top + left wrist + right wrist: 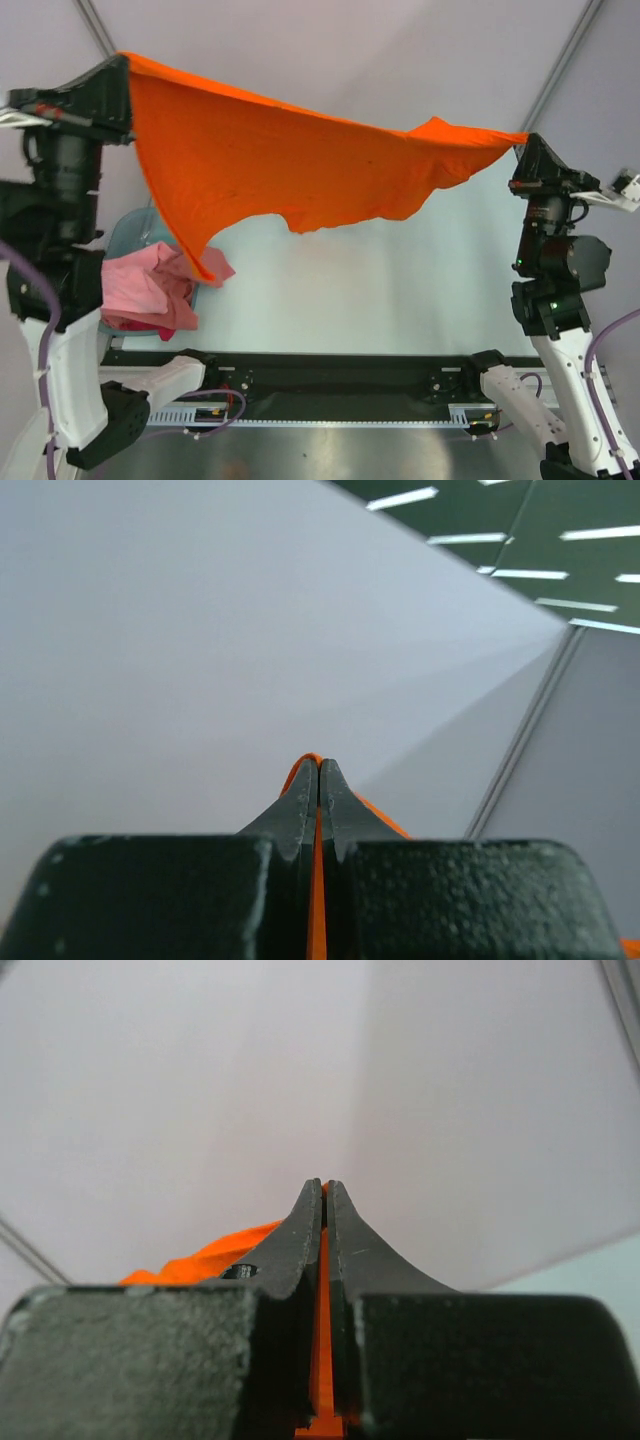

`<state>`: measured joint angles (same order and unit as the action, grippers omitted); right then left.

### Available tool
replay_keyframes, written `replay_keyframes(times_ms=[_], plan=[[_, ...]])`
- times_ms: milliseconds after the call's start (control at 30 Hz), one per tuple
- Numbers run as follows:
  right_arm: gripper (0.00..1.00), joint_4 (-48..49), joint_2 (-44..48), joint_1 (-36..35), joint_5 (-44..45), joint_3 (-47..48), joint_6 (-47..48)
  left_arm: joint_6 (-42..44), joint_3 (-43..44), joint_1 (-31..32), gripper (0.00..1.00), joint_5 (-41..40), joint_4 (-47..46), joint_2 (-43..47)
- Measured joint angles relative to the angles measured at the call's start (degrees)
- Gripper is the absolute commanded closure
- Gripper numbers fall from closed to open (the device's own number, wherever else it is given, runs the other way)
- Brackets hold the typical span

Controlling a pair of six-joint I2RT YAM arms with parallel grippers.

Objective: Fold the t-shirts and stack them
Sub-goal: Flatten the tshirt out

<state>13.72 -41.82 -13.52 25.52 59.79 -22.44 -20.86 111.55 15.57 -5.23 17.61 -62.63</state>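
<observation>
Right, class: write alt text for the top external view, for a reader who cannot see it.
Two robot arms hold an orange shirt stretched in the air between them, the left gripper shut on one end, higher than the right gripper, which is shut on the other. Below the left end, pink shirts are heaped at a blue-green tub on a pale table.

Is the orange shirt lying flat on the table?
No, the orange shirt hangs in the air, stretched between the left gripper and the right gripper.

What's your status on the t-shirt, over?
Left gripper and right gripper: jaws shut on orange t-shirt. Shirt stretched in air between them, not yet folded. Pink shirts piled at tub, left side; nothing blocking.
</observation>
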Motion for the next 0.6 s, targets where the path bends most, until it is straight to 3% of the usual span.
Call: replay_keyframes(times_ms=[167,367,600], plan=[[1.00,6.3,4.1,0.0,-3.8,0.1,0.7,-1.1,5.2,0.0,1.00,4.3,-3.6,2.6],[1.00,10.7,7.3,0.0,-5.7,7.9,4.0,-3.7,4.8,0.0,1.00,8.5,-5.7,4.4],[1.00,19.0,2.8,0.2,-5.3,12.8,9.5,-4.7,3.1,0.0,1.00,7.4,-9.3,-1.5]])
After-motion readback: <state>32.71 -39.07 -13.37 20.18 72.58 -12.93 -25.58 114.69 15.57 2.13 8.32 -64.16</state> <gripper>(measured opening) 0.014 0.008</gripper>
